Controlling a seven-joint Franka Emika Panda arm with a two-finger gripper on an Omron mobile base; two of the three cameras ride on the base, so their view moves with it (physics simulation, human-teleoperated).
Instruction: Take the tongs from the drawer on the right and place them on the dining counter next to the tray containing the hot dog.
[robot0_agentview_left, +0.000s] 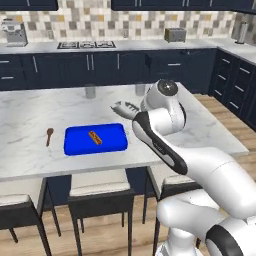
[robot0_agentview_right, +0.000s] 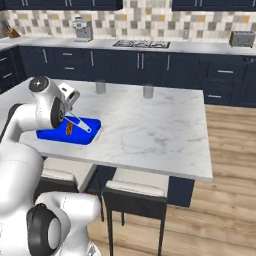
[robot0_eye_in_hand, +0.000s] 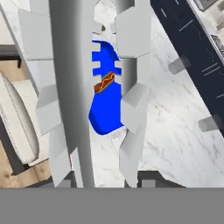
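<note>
Dining counter (robot0_agentview_left: 45, 107) spans the middle, its near-right part hidden behind the arm in the left base view. Tray (robot0_agentview_left: 95, 139) sits near the counter's near edge, left of the arm; hot dog (robot0_agentview_left: 95, 137) lies inside it, about the middle. Gripper (robot0_agentview_right: 71, 114) is mostly hidden by the wrist in the base views. Tongs (robot0_agentview_left: 125, 107) are clamped in the fingers, above the right end of the tray, toothed tips pointing left; handle end is hidden. Hand view: tong arms block most of the tray, fingertips barely visible. Wooden spoon (robot0_agentview_left: 49, 135) lies left of the tray, apart.
</note>
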